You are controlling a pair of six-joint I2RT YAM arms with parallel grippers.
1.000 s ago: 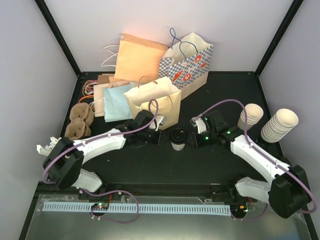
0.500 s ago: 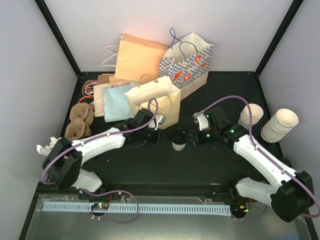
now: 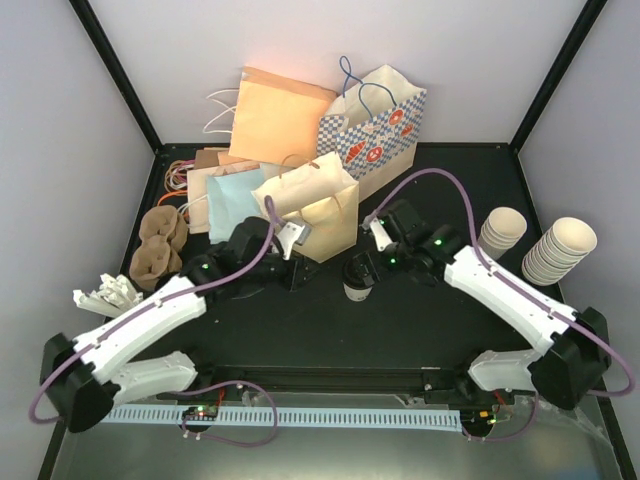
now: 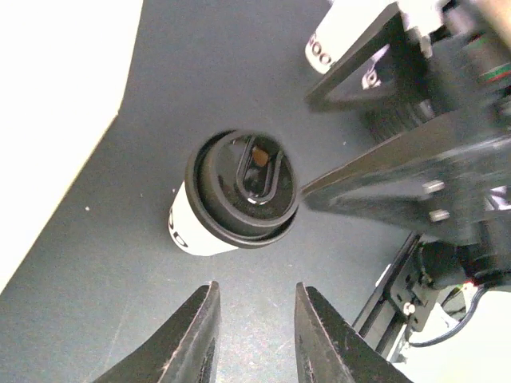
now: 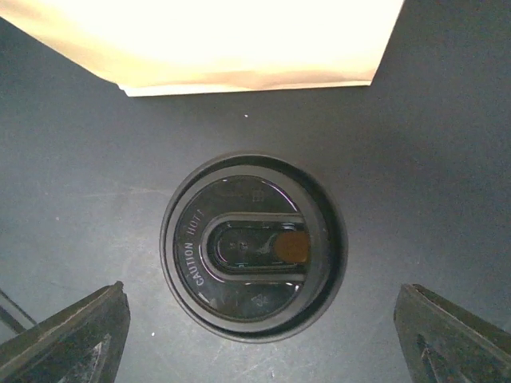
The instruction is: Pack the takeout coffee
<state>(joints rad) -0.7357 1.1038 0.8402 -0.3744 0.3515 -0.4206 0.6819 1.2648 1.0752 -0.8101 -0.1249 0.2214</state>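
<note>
Coffee (image 5: 254, 247) stands upright directly beneath the right claw (image 5: 255, 335), spread wide and empty, while the left claw (image 4: 254, 335), narrowly parted, empty, sits farther off.

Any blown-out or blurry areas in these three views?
Right wrist: paper bag washed out by bright light, coffee lid sharp with readable lettering. Left wrist: bag pure white, right arm blurred. Top view: evenly lit and sharp, with an orange paper bag against the back wall.
</note>
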